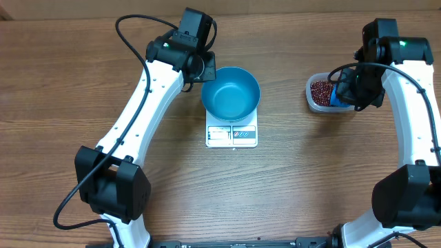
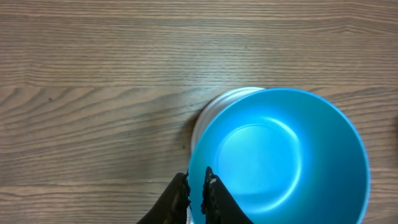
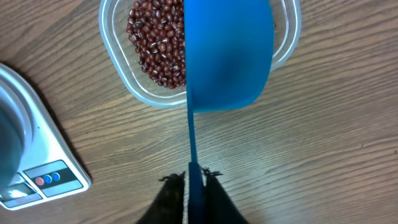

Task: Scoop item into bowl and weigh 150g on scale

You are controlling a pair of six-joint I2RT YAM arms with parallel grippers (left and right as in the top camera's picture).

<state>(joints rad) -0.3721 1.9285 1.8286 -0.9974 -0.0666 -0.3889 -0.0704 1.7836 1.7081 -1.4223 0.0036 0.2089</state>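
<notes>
- So, my right gripper (image 3: 194, 177) is clenched on the thin handle of the blue scoop (image 3: 227, 56). The scoop's cup hangs over the clear tub (image 3: 140, 96) of beans (image 3: 155, 43), and I judge the step in hand to be the first dig.
- The bowl (image 2: 280, 155) sits empty on the scale (image 1: 232, 132) mid-bench (image 2: 93, 74), well apart from the tub.
- My left gripper (image 2: 196, 190) is at the bowl's rim with its fingers almost together. The angle is poor, and I cannot tell whether it pinches the rim or has let go.
- To scoop well, I would tip the cup's lip into the heap, drag shallow and level it before lifting. Then I would carry it low across the gap so nothing spills.
- I would want the left gripper off the bowl before trusting any reading, since a touch could skew the weight.
- Only the right wrist view shows the handle between the fingers and the beans up close. From overhead the arm covers that grip.
- Only the overhead view shows the whole run from tub to bowl.
- Only the left wrist view brings the bowl's rim close.
</notes>
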